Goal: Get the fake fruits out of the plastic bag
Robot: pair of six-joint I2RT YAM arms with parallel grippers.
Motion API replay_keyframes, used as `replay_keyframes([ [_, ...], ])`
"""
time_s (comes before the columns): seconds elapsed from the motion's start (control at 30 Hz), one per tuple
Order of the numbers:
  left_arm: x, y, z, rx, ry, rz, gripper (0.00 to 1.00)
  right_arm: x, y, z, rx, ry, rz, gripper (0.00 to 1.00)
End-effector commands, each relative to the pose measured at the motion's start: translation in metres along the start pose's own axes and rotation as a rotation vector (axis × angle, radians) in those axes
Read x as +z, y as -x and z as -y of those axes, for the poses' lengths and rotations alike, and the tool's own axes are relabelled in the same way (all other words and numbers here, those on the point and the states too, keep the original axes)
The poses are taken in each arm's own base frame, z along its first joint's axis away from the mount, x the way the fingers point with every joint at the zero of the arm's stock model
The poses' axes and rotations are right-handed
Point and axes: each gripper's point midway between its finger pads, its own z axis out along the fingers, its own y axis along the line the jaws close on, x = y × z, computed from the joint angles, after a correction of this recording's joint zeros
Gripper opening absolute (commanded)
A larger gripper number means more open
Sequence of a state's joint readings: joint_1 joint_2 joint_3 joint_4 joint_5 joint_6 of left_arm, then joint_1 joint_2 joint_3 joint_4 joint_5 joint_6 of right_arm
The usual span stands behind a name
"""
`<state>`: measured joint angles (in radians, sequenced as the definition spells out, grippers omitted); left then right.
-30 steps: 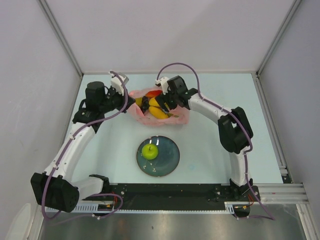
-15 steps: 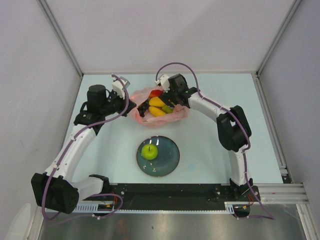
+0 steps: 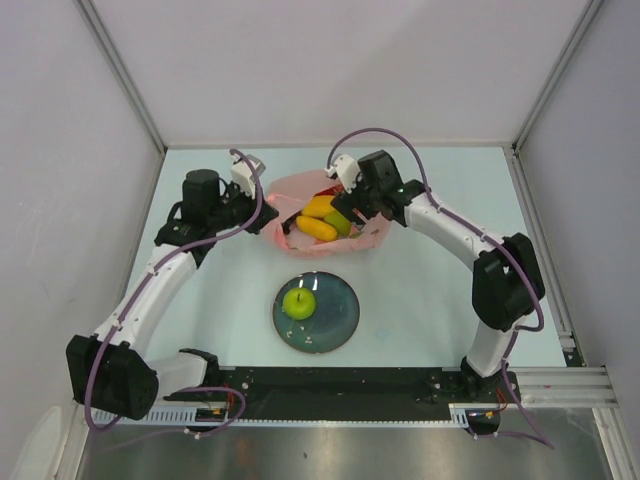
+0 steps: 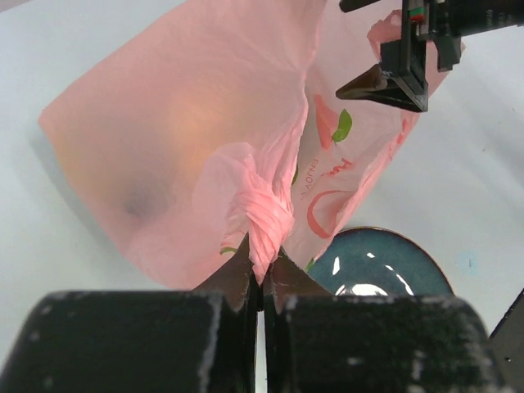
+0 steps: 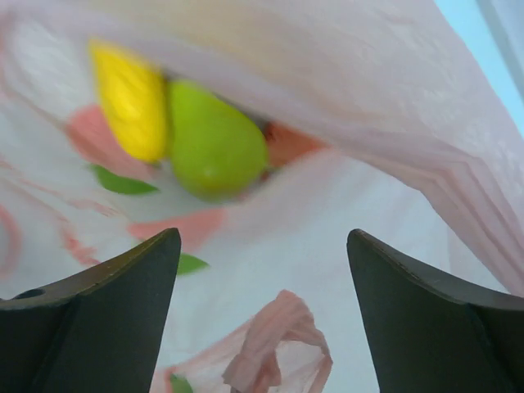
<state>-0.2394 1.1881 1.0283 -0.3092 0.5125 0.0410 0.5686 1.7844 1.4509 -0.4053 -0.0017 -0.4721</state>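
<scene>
The pink plastic bag (image 3: 350,240) lies at the middle back of the table with its mouth held up. My left gripper (image 4: 262,266) is shut on a twisted handle of the plastic bag (image 4: 213,139) at its left side. Inside the bag I see yellow fruits (image 3: 316,228), a green pear (image 5: 214,147) next to a yellow piece (image 5: 131,98), and a red piece (image 3: 322,189). My right gripper (image 5: 262,270) hangs open at the bag's mouth, a short way from the pear, nothing between its fingers. A green apple (image 3: 299,301) rests on the dark plate (image 3: 340,320).
The dark round plate sits in front of the bag, near the table's middle. A loose pink handle loop (image 5: 274,348) lies below the right gripper's fingers. White walls enclose the table on the left, back and right.
The right gripper has drawn back to the right from deep among the fruits to the bag's mouth and opened slightly wider. The left gripper has lowered the handle slightly rightward, spreading the bag.
</scene>
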Motion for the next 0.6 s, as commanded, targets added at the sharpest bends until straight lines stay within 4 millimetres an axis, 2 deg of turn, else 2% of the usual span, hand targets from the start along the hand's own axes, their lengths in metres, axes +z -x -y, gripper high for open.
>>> replay_keyframes([
  [0.0, -0.001, 0.005, 0.007, -0.008, -0.030, 0.024, 0.00, -0.010, 0.062, -0.030, -0.054, 0.115, 0.140, 0.82],
  [0.07, -0.003, 0.004, 0.007, 0.001, -0.023, 0.025, 0.00, -0.002, 0.074, -0.038, -0.077, 0.141, 0.150, 0.78],
  [0.1, -0.004, 0.003, 0.006, 0.005, -0.019, 0.025, 0.00, 0.001, 0.075, -0.041, -0.091, 0.162, 0.149, 0.73],
  [0.17, -0.007, 0.004, 0.007, 0.014, -0.012, 0.033, 0.00, 0.018, 0.068, -0.044, -0.107, 0.185, 0.120, 0.69],
  [0.2, -0.007, 0.004, 0.007, 0.011, -0.011, 0.033, 0.00, 0.021, 0.069, -0.045, -0.119, 0.204, 0.120, 0.66],
  [0.3, -0.009, 0.008, 0.009, 0.013, -0.015, 0.045, 0.00, 0.039, 0.057, -0.045, -0.171, 0.246, 0.099, 0.66],
  [0.47, -0.010, 0.010, 0.007, 0.028, -0.004, 0.050, 0.00, 0.052, 0.049, -0.037, -0.198, 0.279, 0.087, 0.65],
  [0.57, -0.010, 0.009, 0.007, 0.025, -0.008, 0.050, 0.00, 0.061, 0.043, -0.030, -0.207, 0.281, 0.065, 0.70],
])
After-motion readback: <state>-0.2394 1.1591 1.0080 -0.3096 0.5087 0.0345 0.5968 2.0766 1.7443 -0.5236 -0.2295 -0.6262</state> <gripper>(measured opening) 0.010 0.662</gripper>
